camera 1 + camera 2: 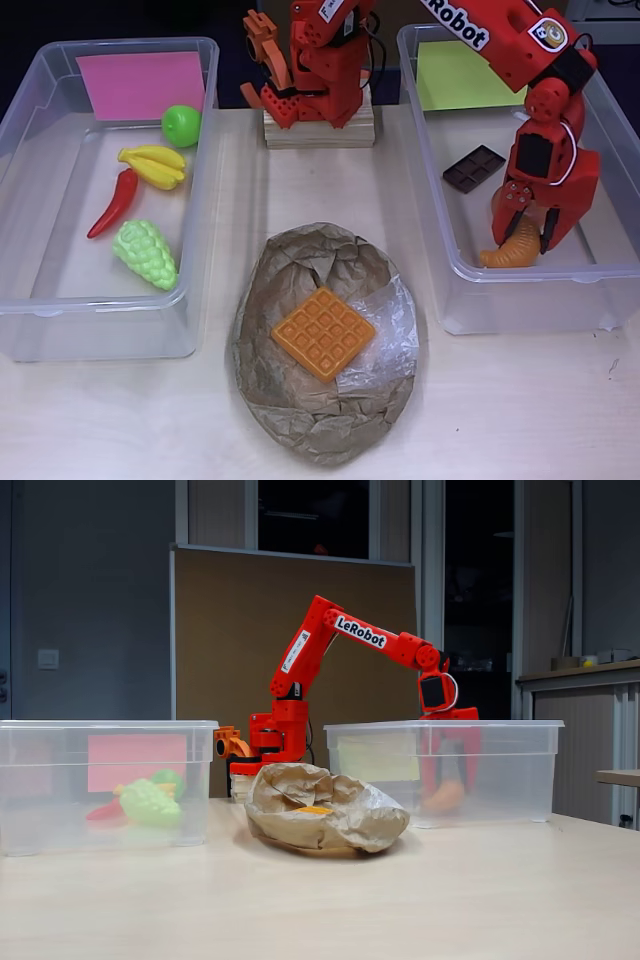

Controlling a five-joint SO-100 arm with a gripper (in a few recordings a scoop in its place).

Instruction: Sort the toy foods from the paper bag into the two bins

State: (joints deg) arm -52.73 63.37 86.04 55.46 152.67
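Observation:
In the overhead view the crumpled brown paper bag [300,270] lies at the table's middle with the orange waffle [323,332] on it. The left bin [30,100], with a pink label, holds a green apple [181,125], yellow bananas [153,166], a red chili [114,203] and green grapes [146,254]. The right bin [600,290], with a yellow-green label, holds a brown chocolate bar [474,168]. My gripper [528,232] reaches down into this bin, opening around the orange croissant [505,252] near the front wall. The fixed view shows the croissant [444,798] low, close to the bin floor.
The arm's red base [318,80] stands on a wooden block between the bins at the back. Bare table runs along the front edge on both sides of the bag. In the fixed view the bag [350,815] sits between the two tubs.

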